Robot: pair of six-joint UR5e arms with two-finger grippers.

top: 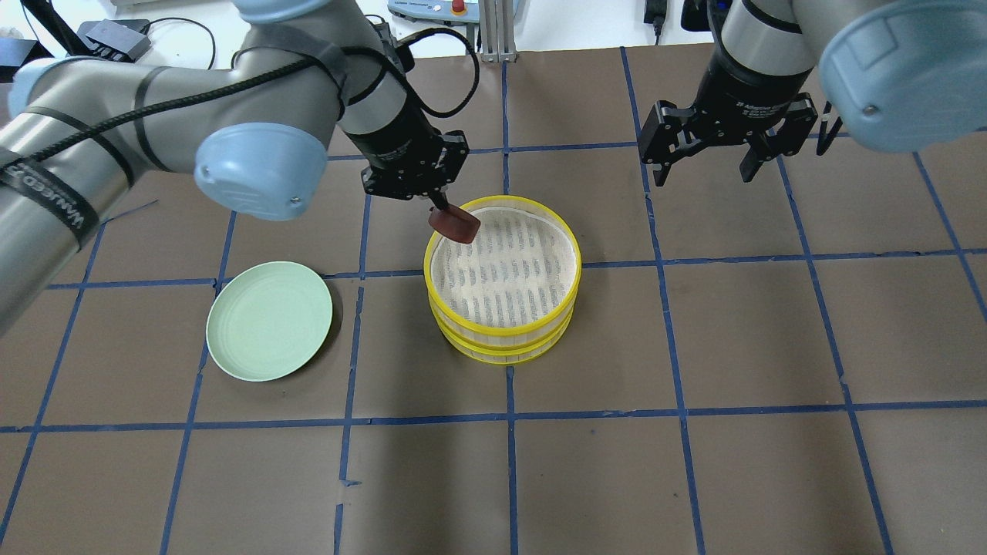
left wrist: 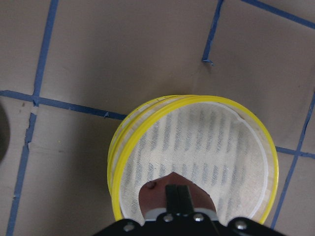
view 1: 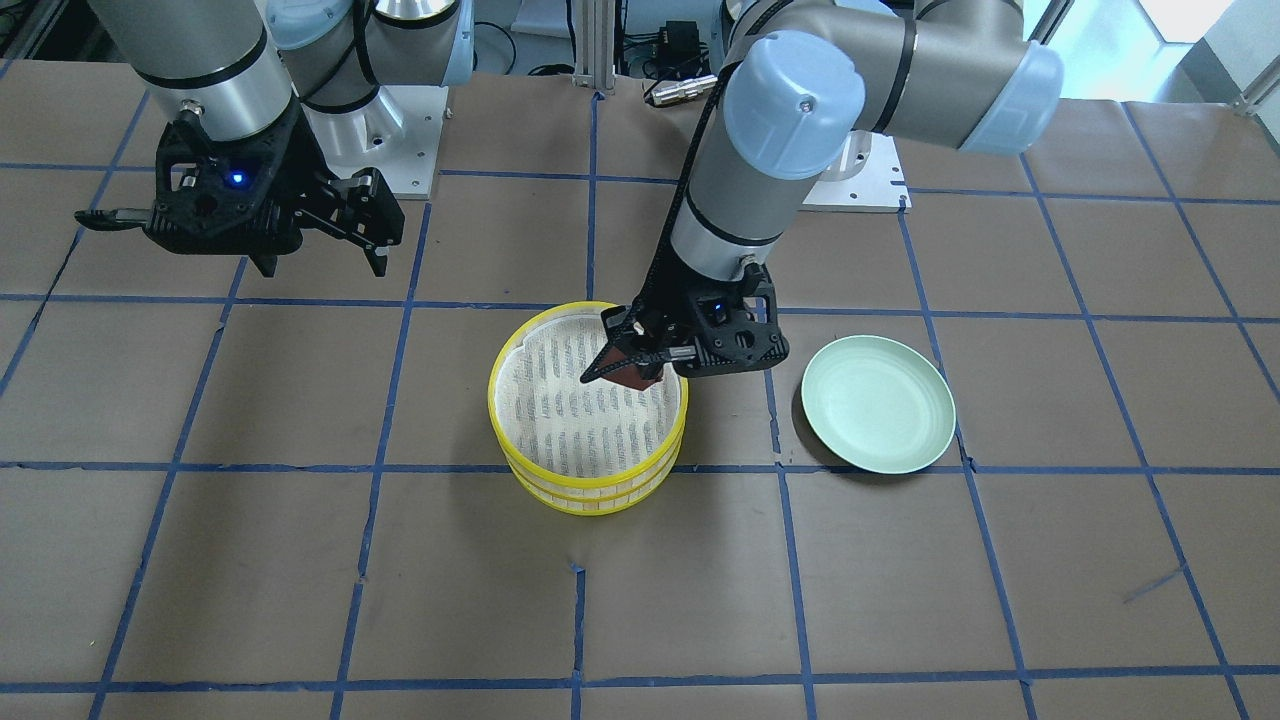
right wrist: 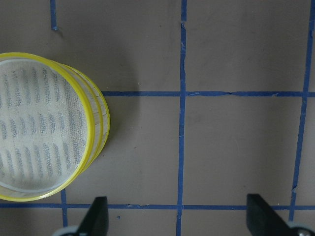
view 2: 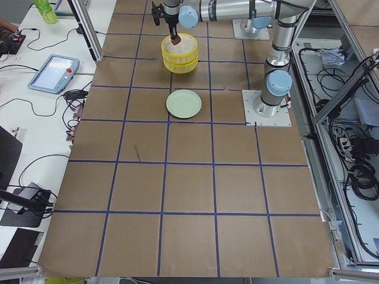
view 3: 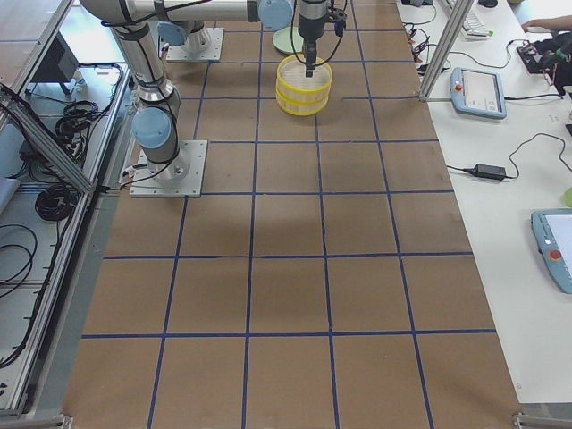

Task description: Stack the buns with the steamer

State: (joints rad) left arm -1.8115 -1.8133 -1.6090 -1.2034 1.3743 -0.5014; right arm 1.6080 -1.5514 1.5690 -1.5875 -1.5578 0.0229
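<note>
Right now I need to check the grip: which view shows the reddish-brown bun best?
Overhead exterior: the reddish-brown bun hangs unobstructed from the left gripper, over the steamer rim. Front-facing and left wrist: the gripper partly covers it. Side views: tiny. Right wrist: absent.

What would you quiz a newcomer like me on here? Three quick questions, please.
1. True or false: a bun lies on the green plate.
2. What does the left pincer hold? A) the reddish-brown bun B) a spoon C) nothing
3. Fill in: the right pincer is empty and ___ (open or shut).
Key: 1 false; 2 A; 3 open.
</note>
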